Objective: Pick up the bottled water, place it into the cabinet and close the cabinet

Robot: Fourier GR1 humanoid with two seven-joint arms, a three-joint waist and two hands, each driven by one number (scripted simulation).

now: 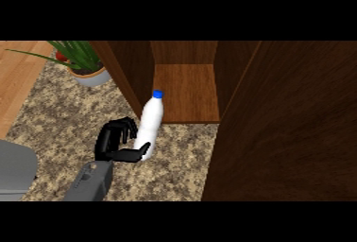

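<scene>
head view, robot hand: I see one robot hand (118, 141) coming up from the lower edge on a grey forearm, left of centre. I read it as the left one, though that's a guess from placement only.
head view, hand state: fingers curled, thumb reaching to the bottle's lower part. It looks like a pinch on the bottle base, but the contact side is partly hidden from me.
head view, bottled water (149, 124): white body, blue cap on top, tilted slightly with the cap leaning toward the cabinet. Lower end sits at the hand, upper end overlaps the front edge of the shelf.
head view, cabinet (182, 75): dark wood, open compartment straight ahead with a lighter wooden shelf (188, 92) inside.
head view, cabinet door (286, 127): swung open, fills the right side of my view.
head view, table (55, 113): speckled stone top.
head view, potted plant (82, 64): far left on the table, well apart from the bottle.
head view, other hand: not showing anywhere.
</scene>
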